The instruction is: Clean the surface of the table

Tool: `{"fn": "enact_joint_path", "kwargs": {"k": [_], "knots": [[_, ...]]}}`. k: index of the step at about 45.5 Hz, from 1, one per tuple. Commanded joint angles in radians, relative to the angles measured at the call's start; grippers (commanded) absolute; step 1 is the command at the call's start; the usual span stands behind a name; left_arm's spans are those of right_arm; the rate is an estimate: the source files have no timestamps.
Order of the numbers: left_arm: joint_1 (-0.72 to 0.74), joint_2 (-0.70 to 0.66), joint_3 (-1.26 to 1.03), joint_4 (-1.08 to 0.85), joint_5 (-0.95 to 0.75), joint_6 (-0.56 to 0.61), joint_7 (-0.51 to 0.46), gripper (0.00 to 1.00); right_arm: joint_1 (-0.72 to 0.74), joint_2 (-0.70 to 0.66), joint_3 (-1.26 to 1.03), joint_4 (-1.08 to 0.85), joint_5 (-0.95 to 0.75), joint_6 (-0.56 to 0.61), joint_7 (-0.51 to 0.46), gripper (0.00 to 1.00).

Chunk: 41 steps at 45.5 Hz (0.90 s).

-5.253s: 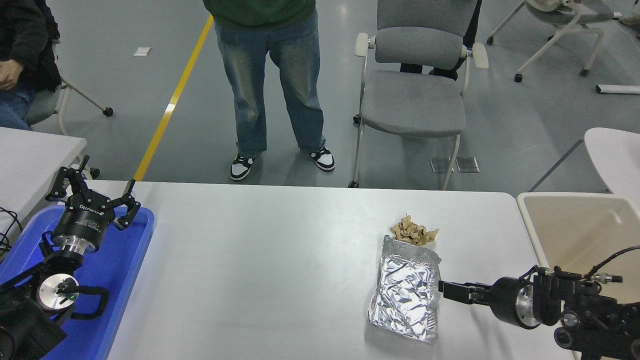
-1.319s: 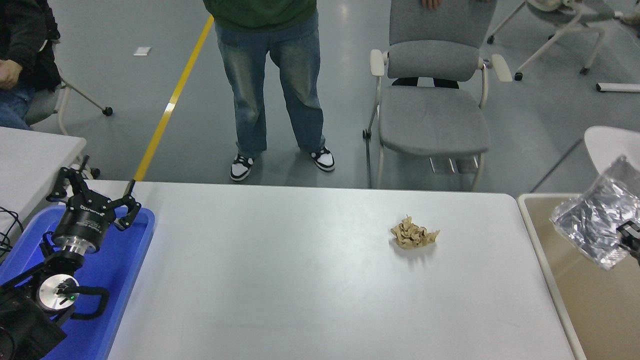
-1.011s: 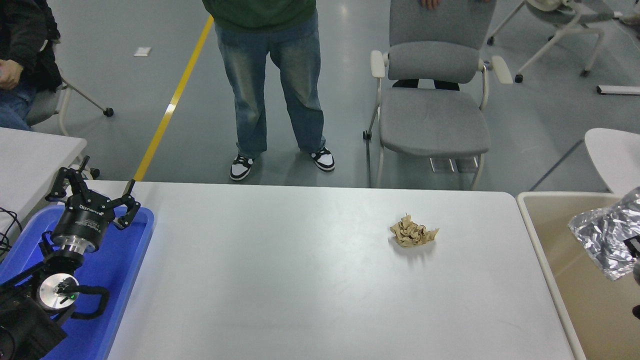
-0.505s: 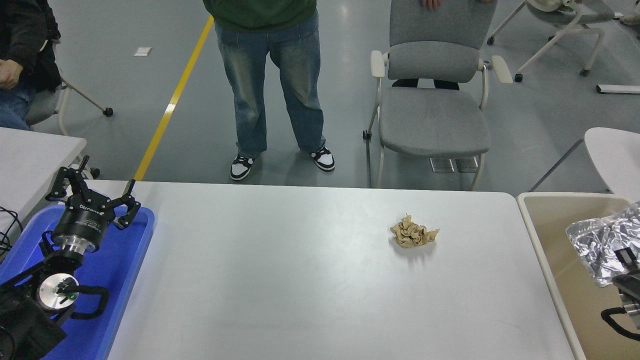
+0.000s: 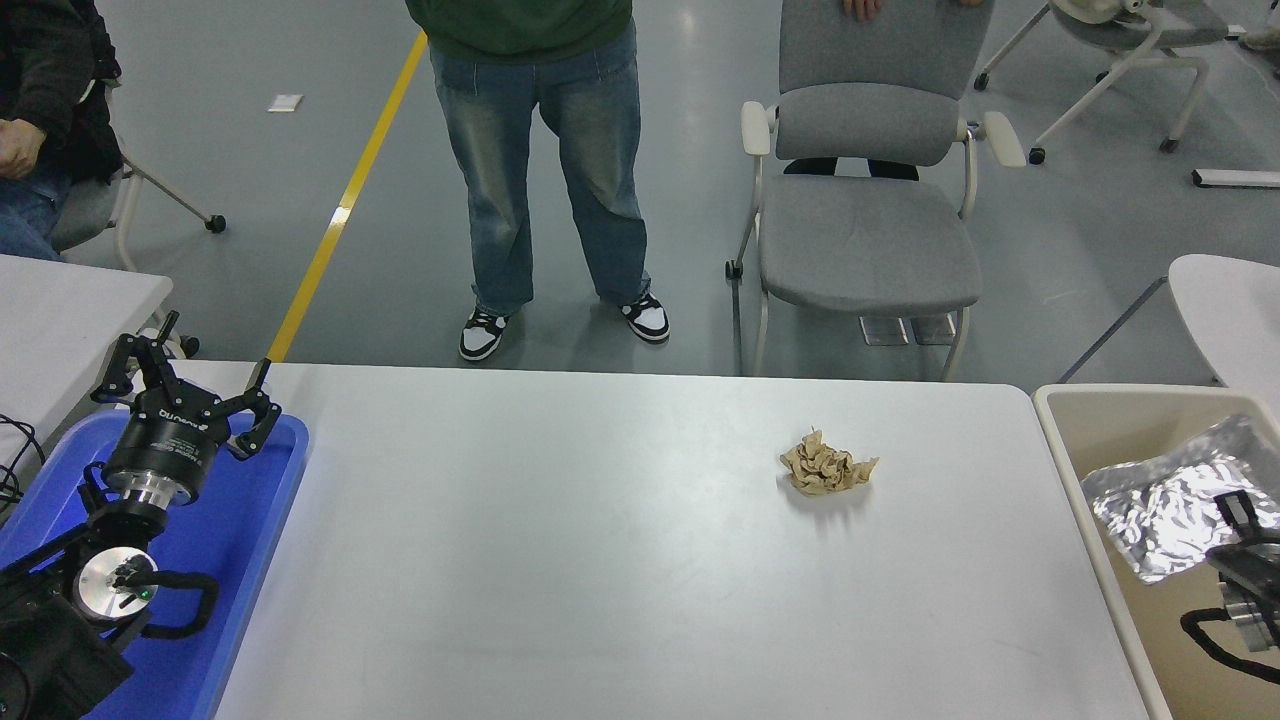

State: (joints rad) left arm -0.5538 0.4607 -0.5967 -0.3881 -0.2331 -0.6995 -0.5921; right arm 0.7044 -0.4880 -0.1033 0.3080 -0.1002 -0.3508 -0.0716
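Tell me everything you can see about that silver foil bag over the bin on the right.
The silver foil bag is a crinkled, shiny, metallic-looking pouch, flattened and heavily creased. It hangs tilted over the beige bin beside the table surface, its upper corner toward the bin's far right. The right gripper sits at its lower right edge, overlapping it; whether the jaws grip it cannot be told. Nothing else touches it.

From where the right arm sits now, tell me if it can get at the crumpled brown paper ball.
Probably yes: the crumpled brown paper ball lies alone on the white table surface, though the foil bag and the bin's edge are between it and the right gripper.
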Motion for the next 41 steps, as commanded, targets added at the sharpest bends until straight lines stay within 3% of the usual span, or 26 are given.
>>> {"fn": "enact_joint_path", "kwargs": {"k": [1, 8, 21, 29, 41], "knots": [[0.0, 0.001, 0.0, 0.0, 0.0, 0.0, 0.0, 1.0, 0.035, -0.104, 0.091, 0.12, 0.0, 0.013, 0.0, 1.0], [0.0, 0.0, 0.0, 0.0, 0.0, 0.0, 0.0, 1.0, 0.066, -0.236, 0.134, 0.34, 0.0, 0.015, 0.0, 1.0], [0.0, 0.0, 0.0, 0.0, 0.0, 0.0, 0.0, 1.0, 0.057, -0.348, 0.303, 0.647, 0.0, 0.029, 0.003, 1.0], [0.0, 0.0, 0.0, 0.0, 0.0, 0.0, 0.0, 1.0, 0.024, -0.314, 0.461, 0.773, 0.002, 0.023, 0.004, 1.0], [0.0, 0.0, 0.0, 0.0, 0.0, 0.0, 0.0, 1.0, -0.002, -0.143, 0.605, 0.78, 0.102, 0.021, 0.018, 0.99]]}}
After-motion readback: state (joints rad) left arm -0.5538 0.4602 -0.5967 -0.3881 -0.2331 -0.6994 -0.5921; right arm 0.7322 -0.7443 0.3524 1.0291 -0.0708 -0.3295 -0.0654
